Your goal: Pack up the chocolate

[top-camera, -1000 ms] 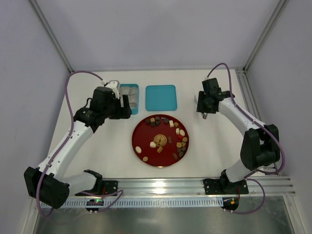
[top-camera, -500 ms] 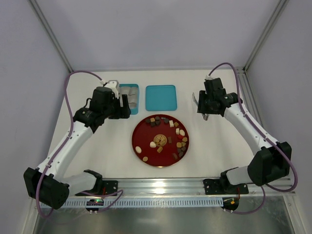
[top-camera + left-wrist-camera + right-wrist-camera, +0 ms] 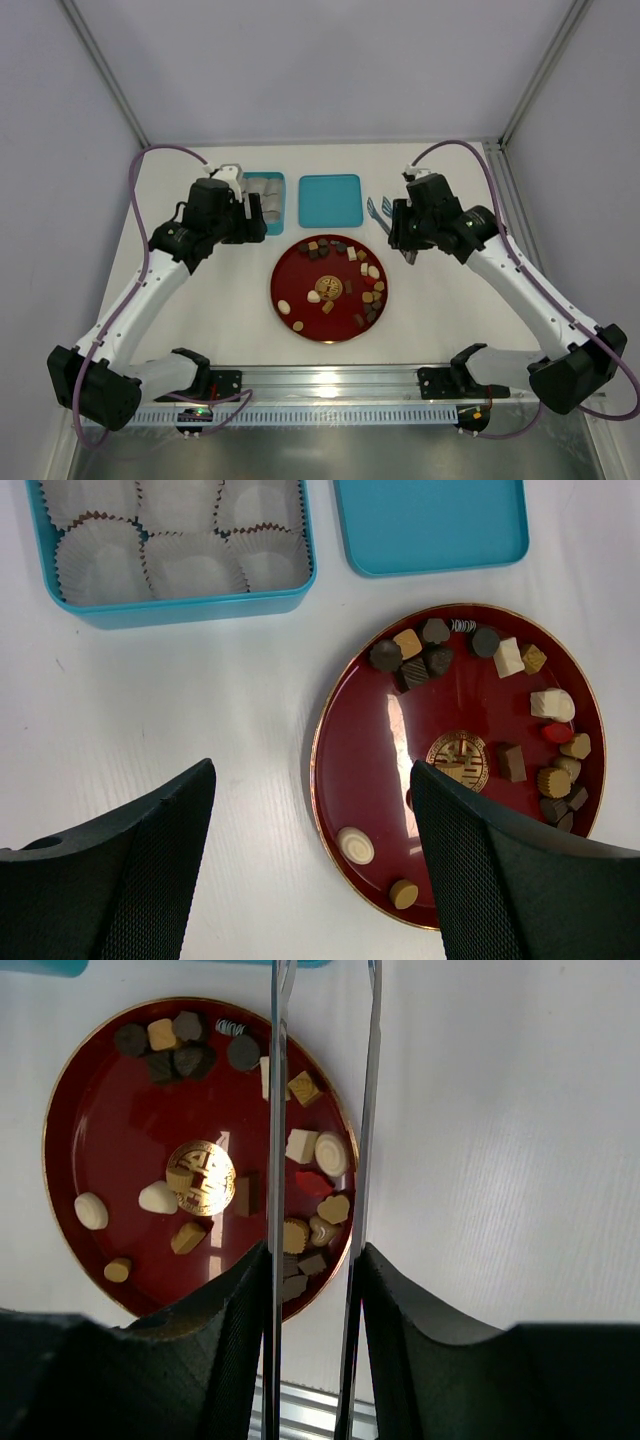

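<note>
Position note, right arm. My right gripper (image 3: 313, 1260) is clamped on a pair of thin metal tongs (image 3: 278, 1110). Both blades run between my fingers and straight away from me up the wrist view. Their tips pass out of the top of that view, so I cannot tell how far apart they stand at the end.

All the chocolate (image 3: 301, 1146) lies loose on the red plate (image 3: 110, 1130). None sits in the box (image 3: 190, 608), whose paper cups (image 3: 190, 565) are bare. The lid (image 3: 430, 525) rests beside the box, off it.

Key relation: the tongs' long axis crosses the plate's right edge from near rim to far rim. A white square, a round white piece and a few tan ones lie under the lane between the blades. Most of the pieces lie to the left of the left blade. In the top view I hang just beside the plate's far-right rim, with the tongs reaching on toward the lid's corner. The tips look to be past the pieces, not over them.

Judgement: I must draw back and pitch the tips down onto a right-edge piece.

My left gripper (image 3: 310, 770) is spread wide and holds nothing. It hangs between box and plate. It is also near the plate, but the tool is mine.
</note>
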Tool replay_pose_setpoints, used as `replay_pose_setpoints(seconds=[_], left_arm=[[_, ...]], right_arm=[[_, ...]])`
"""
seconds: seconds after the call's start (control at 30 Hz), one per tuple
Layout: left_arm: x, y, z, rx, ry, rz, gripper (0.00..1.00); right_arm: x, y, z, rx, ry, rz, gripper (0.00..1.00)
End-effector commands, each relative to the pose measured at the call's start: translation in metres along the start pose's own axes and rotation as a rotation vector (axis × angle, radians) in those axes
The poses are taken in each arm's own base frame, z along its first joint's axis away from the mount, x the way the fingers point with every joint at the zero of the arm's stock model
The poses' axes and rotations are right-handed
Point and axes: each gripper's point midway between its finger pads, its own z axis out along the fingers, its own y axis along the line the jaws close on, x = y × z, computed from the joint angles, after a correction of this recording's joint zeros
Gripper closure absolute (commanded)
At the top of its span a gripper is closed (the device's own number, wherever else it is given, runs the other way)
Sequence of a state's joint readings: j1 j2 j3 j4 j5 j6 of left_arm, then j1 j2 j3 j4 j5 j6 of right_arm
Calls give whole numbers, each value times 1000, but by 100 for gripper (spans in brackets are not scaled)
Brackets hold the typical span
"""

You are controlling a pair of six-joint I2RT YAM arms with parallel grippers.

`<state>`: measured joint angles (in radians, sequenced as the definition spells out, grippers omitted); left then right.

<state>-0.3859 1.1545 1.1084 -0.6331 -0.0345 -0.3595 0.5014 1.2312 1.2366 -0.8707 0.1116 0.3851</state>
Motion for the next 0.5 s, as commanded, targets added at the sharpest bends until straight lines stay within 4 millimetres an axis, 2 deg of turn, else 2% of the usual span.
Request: replay_pose_setpoints(seconds=[0.0, 0.17, 0.33, 0.47], left_arm=[[-8, 2, -5, -7, -42, 5, 22], [-7, 2, -4, -10, -40, 3, 23], [-7, 2, -3, -9, -36, 5, 22], [-6, 2, -2, -11, -32, 5, 23]], right_arm=[[-2, 21, -28, -69, -26, 3, 58], [20, 43, -39, -121, 22, -21, 58], [54, 67, -44, -156, 100, -59, 59], [70, 73, -49, -159, 130, -59, 59]])
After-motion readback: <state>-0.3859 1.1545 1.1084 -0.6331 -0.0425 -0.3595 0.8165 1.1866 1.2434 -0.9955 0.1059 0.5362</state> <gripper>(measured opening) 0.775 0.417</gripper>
